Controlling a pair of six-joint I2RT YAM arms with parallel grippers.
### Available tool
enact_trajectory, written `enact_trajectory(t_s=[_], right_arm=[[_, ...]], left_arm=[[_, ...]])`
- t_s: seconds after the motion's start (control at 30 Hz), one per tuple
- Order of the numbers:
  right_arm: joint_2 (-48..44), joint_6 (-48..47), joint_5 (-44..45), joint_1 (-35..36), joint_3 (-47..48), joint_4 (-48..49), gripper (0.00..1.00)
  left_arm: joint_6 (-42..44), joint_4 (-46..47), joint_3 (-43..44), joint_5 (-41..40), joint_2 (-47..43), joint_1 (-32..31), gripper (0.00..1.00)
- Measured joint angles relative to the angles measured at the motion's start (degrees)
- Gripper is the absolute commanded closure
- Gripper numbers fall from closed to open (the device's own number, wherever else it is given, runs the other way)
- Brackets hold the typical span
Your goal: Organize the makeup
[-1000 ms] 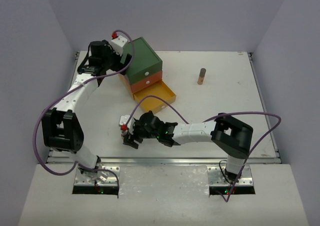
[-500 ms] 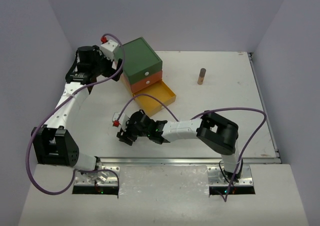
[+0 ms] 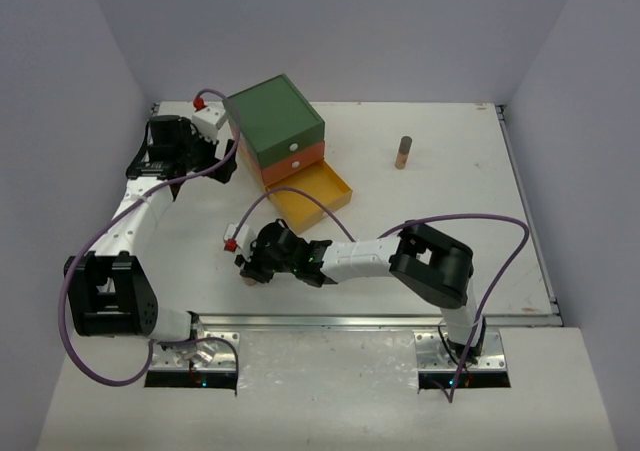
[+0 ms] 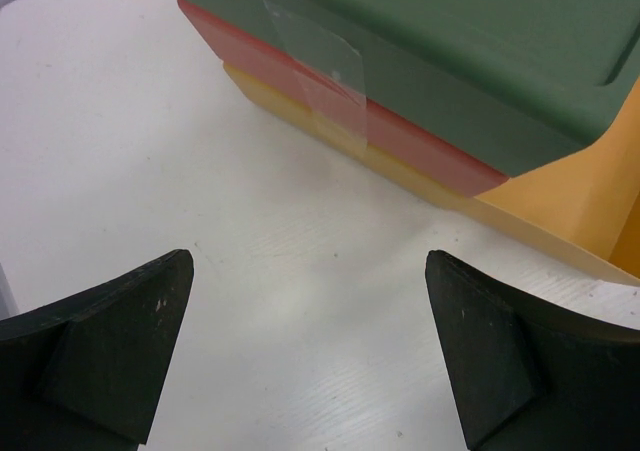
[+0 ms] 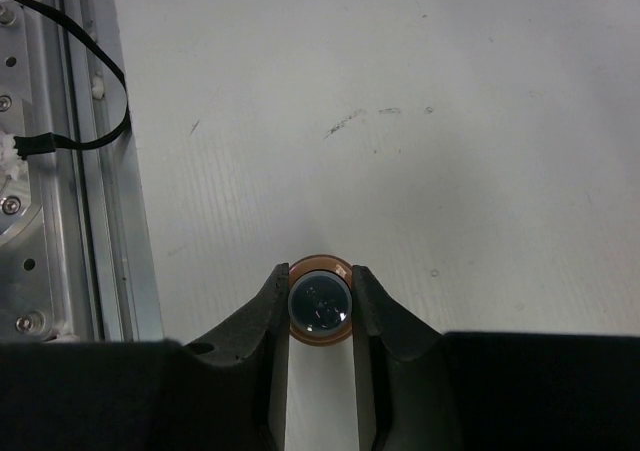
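Right end effector (image 5: 320,273): its fingers (image 5: 270,311) are clamped on a small round tan-rimmed bottle with a dark glassy top (image 5: 320,306). The bottle is upright on the white tabletop (image 5: 400,91), well to the near side of the green, orange and yellow three-drawer box (image 3: 275,121). It is close to the aluminium edge rail (image 5: 90,171).

Left end effector (image 4: 308,301): fingers set wide apart with nothing between them, over bare tabletop just left of the box. A strip of clear tape (image 4: 320,66) lies across the box's side.

The yellow bottom drawer (image 3: 312,193) stands pulled out. A tan cylindrical bottle (image 3: 404,152) stands upright well to the right of the box.

Change from half a second ago: the left end effector has dropped slightly nearer along the box's left side. The right arm has barely shifted.

Limits: the clamped bottle is seen only from above, so its body is not visible. From overhead it is almost wholly covered by the right end effector. The left wrist view cuts off the drawer at its right edge.
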Motion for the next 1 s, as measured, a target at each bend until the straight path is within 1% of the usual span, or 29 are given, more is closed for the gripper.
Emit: enact_trajectory(t_s=[0.13,0.27,0.4,0.47,0.6,0.8,0.9,1.0], right_arm=[[0.0,2.3,-1.1,-0.7,0.0,0.0,1.00],[-0.9,8.8,-5.2,-3.6,0.0,-0.4,1.00],[-4.9,17.9,-10.3,-9.6,-2.8,1.5,1.00],[-7.2,20.8,-11.0,-12.7,-4.1,2.3,1.00],[-10.1,25.3,-11.0,-17.1,-5.4,4.5,1.00],[-11.0,32.3,-11.0,-22.4,-6.9,7.3,1.00],[-11.0,35.2,-8.5,-26.0,-7.7,8.1,1.00],[-11.0,36.7,-4.1,-28.8,-8.5,8.7,1.00]], left_arm=[[0.3,0.3,-2.6,0.6,-0.7,0.1,0.00],[0.3,0.0,-3.9,1.8,-1.1,0.3,0.00],[0.3,0.0,-3.9,2.6,-1.3,0.4,0.00],[0.1,0.0,-3.9,3.2,-1.4,0.4,0.00],[-0.2,0.0,-3.8,4.5,-1.4,0.4,0.00],[-0.2,0.2,-2.8,5.0,-1.4,0.4,0.00],[-0.1,0.2,-2.8,5.5,-1.4,0.4,0.00],[0.0,0.3,-2.8,5.6,-1.4,0.4,0.00]])
